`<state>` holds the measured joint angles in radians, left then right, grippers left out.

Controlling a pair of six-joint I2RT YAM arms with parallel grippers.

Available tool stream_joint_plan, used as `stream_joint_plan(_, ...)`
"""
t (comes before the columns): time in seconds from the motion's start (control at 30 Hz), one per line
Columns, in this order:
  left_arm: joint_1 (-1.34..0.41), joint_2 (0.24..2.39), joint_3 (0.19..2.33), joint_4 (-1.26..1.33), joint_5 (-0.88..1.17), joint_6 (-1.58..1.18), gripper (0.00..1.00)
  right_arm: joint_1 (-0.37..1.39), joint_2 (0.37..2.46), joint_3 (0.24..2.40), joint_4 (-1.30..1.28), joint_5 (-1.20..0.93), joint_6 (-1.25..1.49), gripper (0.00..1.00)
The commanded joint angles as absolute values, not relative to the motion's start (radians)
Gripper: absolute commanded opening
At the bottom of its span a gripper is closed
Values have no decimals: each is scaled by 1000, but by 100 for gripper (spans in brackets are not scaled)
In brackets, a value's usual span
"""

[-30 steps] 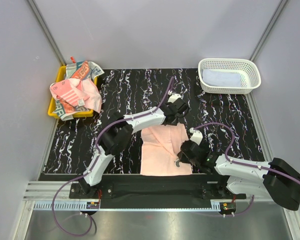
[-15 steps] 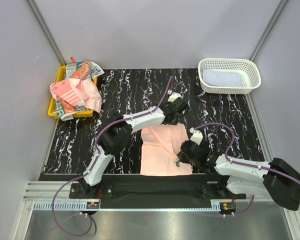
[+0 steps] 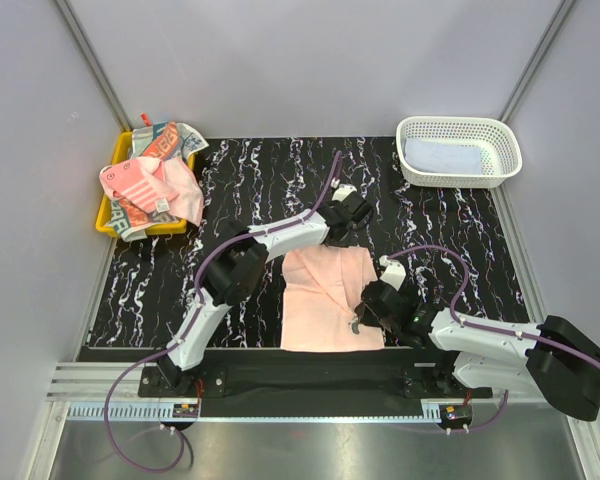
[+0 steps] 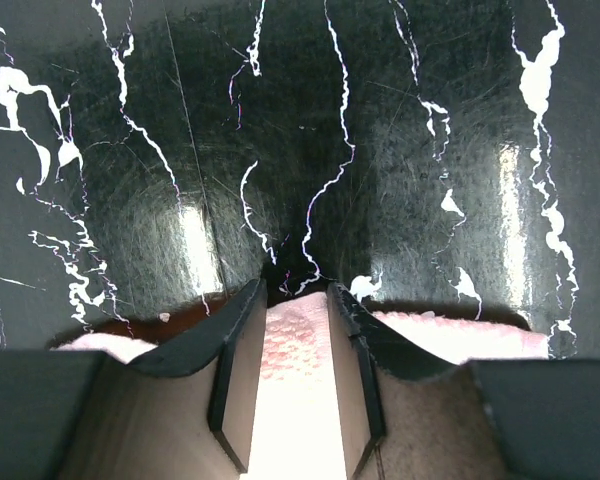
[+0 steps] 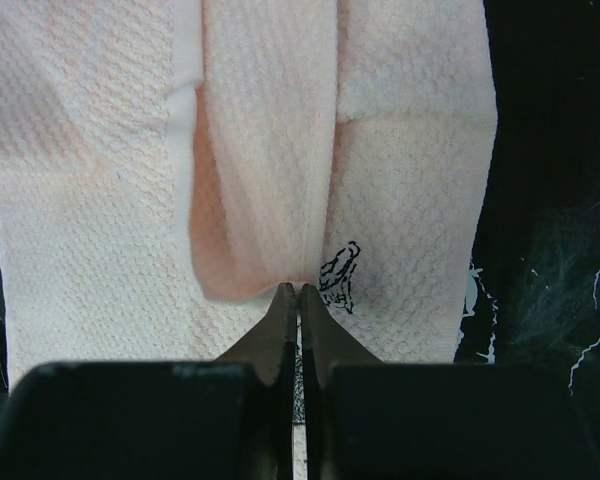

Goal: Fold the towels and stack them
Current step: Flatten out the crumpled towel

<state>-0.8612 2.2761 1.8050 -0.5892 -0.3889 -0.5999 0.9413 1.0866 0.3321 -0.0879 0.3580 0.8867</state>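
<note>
While the pink towel (image 3: 325, 300) lies partly folded at the middle of the mat's (image 3: 260, 180) near edge, both arms reach over it. At the towel's far edge the left gripper (image 4: 295, 292) stands low over the mat with its jaws parted. The towel's textured rim shows in the gap between its fingers (image 4: 238, 350), but whether they press on the cloth cannot be told. On the towel's right part the right gripper (image 5: 298, 288) is clenched, tips together. They touch the cloth at the foot of a raised lengthwise fold, just beside a small black mark. Whether any cloth is nipped between them cannot be told. The towel's far part is doubled over itself, and its near part lies flat in a single layer. Just off the mat's far left corner a yellow tray (image 3: 103, 215) holds a loose heap of towels (image 3: 150, 180), a pink striped one above cream ones with red and teal blocks. At the far right corner a white basket (image 3: 460, 125) holds a folded pale blue towel (image 3: 440, 155).
</note>
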Motion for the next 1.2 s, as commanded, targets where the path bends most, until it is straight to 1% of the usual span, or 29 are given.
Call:
stream_joint_plan(0.0, -859, 2283, 1835, -571, -374, -601, 35, 942, 1086, 330, -90, 387, 896, 0)
stream_joint_plan(0.1, -859, 2283, 1832, -569, -368, -598, 29, 942, 1085, 328, -91, 387, 897, 0)
stream_joint_plan(0.2, -859, 2281, 1832, -566, -367, -595, 19, 942, 1083, 330, -91, 387, 897, 0)
stream_joint_plan(0.23, -859, 2278, 1832, -565, -370, -594, 13, 942, 1085, 330, -91, 387, 897, 0)
stream_joint_plan(0.43, -854, 2234, 1833, -555, -390, -575, 1, 940, 1083, 328, -92, 390, 899, 0)
stream_joint_plan(0.67, -845, 2151, 1803, -577, -428, -578, 0, 942, 1080, 331, -95, 390, 900, 0)
stream_joint_plan(0.9, -827, 2077, 1674, -537, -408, -603, 0, 942, 1078, 328, -94, 388, 899, 0)
stream_joint_plan(0.93, -828, 2063, 1666, -534, -396, -609, 6, 943, 1080, 328, -92, 388, 899, 0)
stream_joint_plan(1.0, -831, 2051, 1649, -513, -364, -620, 13, 942, 1085, 331, -89, 391, 899, 0)
stream_joint_plan(1.03, -834, 2046, 1648, -506, -344, -620, 21, 942, 1085, 330, -90, 390, 897, 0)
stream_joint_plan(1.07, -844, 2048, 1651, -506, -342, -623, 31, 940, 1086, 331, -89, 391, 897, 0)
stream_joint_plan(1.17, -860, 2074, 1677, -515, -322, -629, 36, 942, 1086, 331, -91, 391, 897, 0)
